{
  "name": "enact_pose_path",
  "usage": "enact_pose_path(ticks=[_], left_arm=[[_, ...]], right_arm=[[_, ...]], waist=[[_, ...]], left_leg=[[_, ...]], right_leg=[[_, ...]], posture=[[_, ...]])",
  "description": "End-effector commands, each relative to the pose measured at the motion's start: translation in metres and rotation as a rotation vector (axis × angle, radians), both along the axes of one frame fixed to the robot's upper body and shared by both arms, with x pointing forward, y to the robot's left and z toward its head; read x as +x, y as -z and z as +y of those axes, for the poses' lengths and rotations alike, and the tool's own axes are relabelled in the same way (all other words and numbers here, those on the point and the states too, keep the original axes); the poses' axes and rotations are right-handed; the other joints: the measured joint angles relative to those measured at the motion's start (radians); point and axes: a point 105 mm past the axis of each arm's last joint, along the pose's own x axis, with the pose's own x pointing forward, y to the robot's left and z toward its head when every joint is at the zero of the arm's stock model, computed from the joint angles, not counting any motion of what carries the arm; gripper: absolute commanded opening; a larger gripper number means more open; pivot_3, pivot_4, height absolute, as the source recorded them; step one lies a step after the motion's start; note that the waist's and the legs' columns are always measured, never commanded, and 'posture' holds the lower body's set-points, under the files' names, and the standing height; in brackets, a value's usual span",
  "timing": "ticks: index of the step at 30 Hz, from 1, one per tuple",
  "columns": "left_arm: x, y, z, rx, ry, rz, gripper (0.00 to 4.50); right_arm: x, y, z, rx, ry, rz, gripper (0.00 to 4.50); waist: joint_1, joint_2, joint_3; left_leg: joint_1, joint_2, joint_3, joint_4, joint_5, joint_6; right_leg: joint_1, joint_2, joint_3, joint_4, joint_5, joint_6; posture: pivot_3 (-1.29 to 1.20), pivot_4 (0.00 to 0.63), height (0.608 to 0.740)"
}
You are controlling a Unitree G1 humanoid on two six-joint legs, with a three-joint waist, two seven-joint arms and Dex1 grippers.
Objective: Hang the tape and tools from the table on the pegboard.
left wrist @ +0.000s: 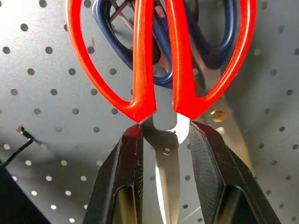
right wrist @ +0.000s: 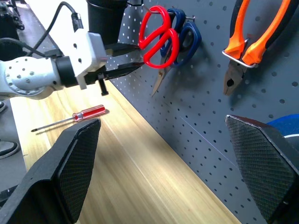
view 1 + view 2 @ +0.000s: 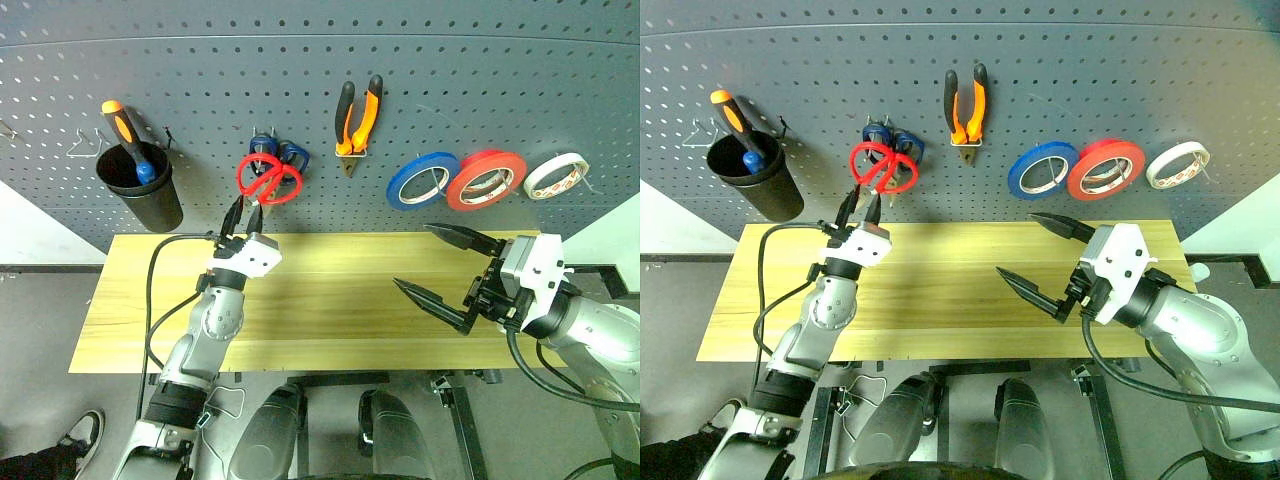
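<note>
While the left end effector [image 3: 243, 211] grips red-handled scissors [image 3: 268, 180], pliers [image 3: 358, 118] hang.

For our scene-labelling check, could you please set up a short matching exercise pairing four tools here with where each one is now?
Things:
1. red-handled scissors
2. pliers
3. slim red-handled screwdriver
4. orange-and-black screwdriver

Places:
A. standing in the black cup
B. lying on the table
C. gripped by the left gripper at the pegboard
D. hanging on the pegboard

Pairs: 1-C, 2-D, 3-B, 4-A
</note>
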Motion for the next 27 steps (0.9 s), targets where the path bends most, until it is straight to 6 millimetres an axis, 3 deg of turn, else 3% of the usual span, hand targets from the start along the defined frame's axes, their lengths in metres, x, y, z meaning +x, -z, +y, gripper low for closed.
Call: enact_pose_path(ticks=[1, 3, 8, 13, 15, 18, 21, 27], left_arm=[[0.002, 0.01, 0.0, -0.006, -0.001, 0.036, 1.07], [0.0, 0.012, -0.003, -0.02, 0.008, 0.048, 1.07], [-0.001, 0.026, -0.001, -0.111, 0.007, 0.133, 2.64], [-0.002, 0.059, 0.012, -0.132, -0.047, 0.326, 4.34], [-0.012, 0.077, 0.026, -0.162, -0.074, 0.455, 4.46], [-0.032, 0.097, 0.069, -0.279, -0.196, 0.666, 4.46], [-0.042, 0.101, 0.113, -0.449, -0.316, 0.824, 4.46], [-0.026, 0.08, 0.153, -0.608, -0.42, 0.854, 4.46]], right_arm=[[-0.007, -0.01, 0.001, -0.011, -0.013, -0.045, 4.5], [-0.007, -0.01, 0.0, -0.013, -0.01, -0.044, 4.5], [-0.009, -0.008, 0.001, -0.014, -0.003, -0.036, 4.5], [-0.01, -0.005, 0.0, -0.02, 0.007, -0.027, 4.5], [-0.01, -0.004, 0.0, -0.02, 0.015, -0.022, 4.5], [-0.011, 0.0, -0.001, -0.022, 0.029, -0.014, 4.5], [-0.011, 0.005, -0.001, -0.02, 0.036, -0.001, 4.5], [-0.011, 0.012, 0.0, -0.013, 0.03, 0.03, 4.5]], waist=[[-0.001, 0.0, 0.0], [0.0, 0.0, 0.0], [-0.001, 0.0, 0.0], [-0.001, 0.0, 0.0], [-0.002, 0.0, 0.0], [-0.009, 0.0, 0.0], [-0.009, 0.0, 0.0], [0.005, 0.0, 0.0]], left_leg=[[0.0, 0.0, 0.0, 0.0, 0.0, 0.0], [0.001, 0.0, 0.0, 0.0, 0.0, 0.0], [0.001, 0.0, 0.0, 0.0, 0.001, 0.0], [0.001, 0.0, 0.0, 0.0, 0.001, 0.0], [0.001, 0.0, 0.001, 0.0, 0.001, 0.0], [0.001, 0.0, 0.001, -0.001, 0.001, 0.0], [0.001, 0.001, 0.0, -0.001, 0.001, 0.0], [0.001, 0.0, -0.003, -0.001, 0.005, 0.004]], right_leg=[[0.0, 0.0, 0.0, 0.001, 0.0, 0.0], [0.0, 0.0, 0.0, 0.001, 0.0, 0.0], [0.0, 0.0, 0.001, 0.002, 0.0, 0.0], [0.0, 0.0, 0.001, 0.003, 0.0, 0.0], [0.0, 0.0, 0.001, 0.003, 0.0, 0.0], [-0.001, 0.0, 0.001, 0.002, 0.0, 0.0], [-0.001, 0.0, 0.001, 0.003, 0.0, 0.0], [0.0, 0.001, -0.001, 0.004, 0.005, -0.002]], posture=[[0.05, 0.237, 0.725], [0.05, 0.239, 0.725], [0.05, 0.245, 0.725], [0.05, 0.244, 0.725], [0.06, 0.24, 0.725], [0.07, 0.234, 0.725], [0.08, 0.238, 0.725], [0.09, 0.247, 0.725]])
